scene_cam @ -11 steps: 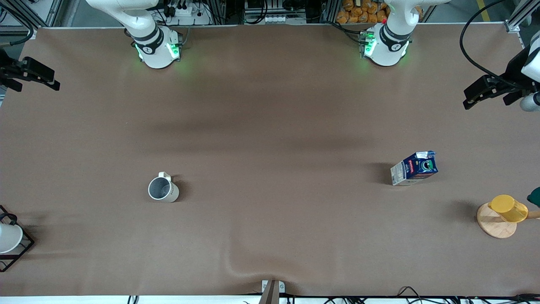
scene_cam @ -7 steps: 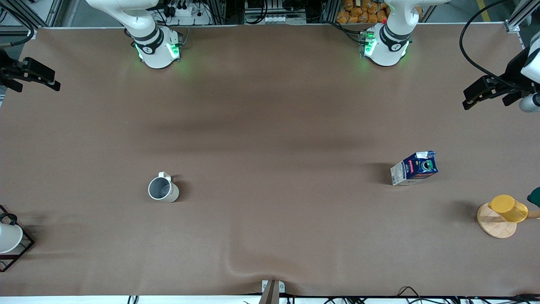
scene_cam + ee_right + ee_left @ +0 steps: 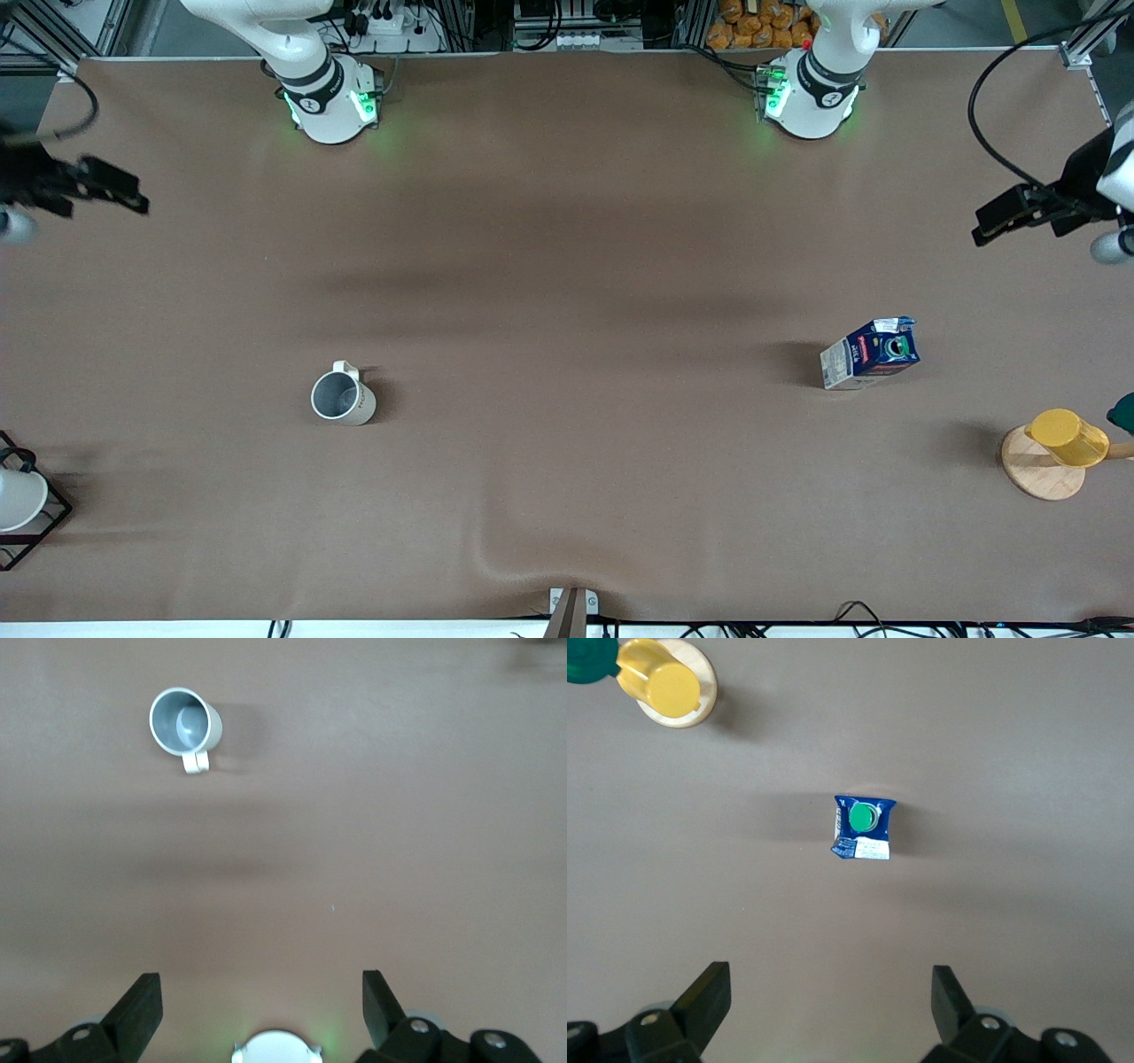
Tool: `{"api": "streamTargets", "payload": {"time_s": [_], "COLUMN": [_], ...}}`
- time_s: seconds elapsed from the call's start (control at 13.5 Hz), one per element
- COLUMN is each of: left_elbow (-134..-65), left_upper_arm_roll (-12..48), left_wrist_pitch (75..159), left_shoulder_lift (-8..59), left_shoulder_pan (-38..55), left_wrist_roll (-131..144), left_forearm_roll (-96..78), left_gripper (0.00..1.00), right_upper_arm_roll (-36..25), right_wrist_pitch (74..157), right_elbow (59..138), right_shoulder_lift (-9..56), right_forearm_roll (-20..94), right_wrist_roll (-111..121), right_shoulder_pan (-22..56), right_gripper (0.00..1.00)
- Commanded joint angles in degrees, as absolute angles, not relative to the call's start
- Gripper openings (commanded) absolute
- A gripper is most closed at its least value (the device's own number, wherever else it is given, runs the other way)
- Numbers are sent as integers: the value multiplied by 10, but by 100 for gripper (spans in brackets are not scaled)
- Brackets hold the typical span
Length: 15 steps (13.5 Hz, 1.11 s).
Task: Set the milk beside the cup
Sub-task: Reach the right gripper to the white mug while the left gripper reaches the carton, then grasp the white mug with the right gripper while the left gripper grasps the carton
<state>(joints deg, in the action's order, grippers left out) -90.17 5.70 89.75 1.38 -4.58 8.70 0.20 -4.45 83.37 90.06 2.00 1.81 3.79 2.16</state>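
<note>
milk (image 3: 870, 354) untouched; both grippers wide.

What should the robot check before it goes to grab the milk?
1. Milk standing upright, green cap on top: ok.
2. Left claw open and holding nothing, up over the table at the left arm's end: ok.
3. Nothing touching the milk; the yellow cup on its wooden disc sits apart, nearer the front camera: ok.
4. Mug upright with bare table around it for the milk: ok.
5. Right claw open, up over the right arm's end, away from the mug: ok.
6. Milk next to mug: not ok, they are well apart.
</note>
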Motion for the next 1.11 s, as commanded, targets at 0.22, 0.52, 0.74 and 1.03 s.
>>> {"api": "streamTargets", "payload": {"time_s": [0.22, 0.52, 0.74, 1.03], "left_elbow": [-996, -1028, -1028, -1029], "left_upper_arm_roll": [59, 59, 60, 60], "left_wrist_pitch": [1043, 1097, 1117, 1140], "left_shoulder_lift": [43, 85, 114, 147], "left_shoulder_pan": [-53, -52, -54, -54], "left_wrist_roll": [73, 73, 74, 74], "left_forearm_roll": [-11, -9, -9, -8], "left_gripper": [100, 100, 100, 100], "right_upper_arm_roll": [-44, -44, -44, -40], "right_wrist_pitch": [945, 1031, 1094, 1157], "right_elbow": [884, 882, 881, 882], "right_shoulder_lift": [149, 227, 278, 323], "right_forearm_roll": [40, 39, 40, 40], "right_wrist_roll": [33, 60, 86, 97], "right_shoulder_pan": [66, 74, 75, 84], "right_gripper": [100, 100, 100, 100]}}
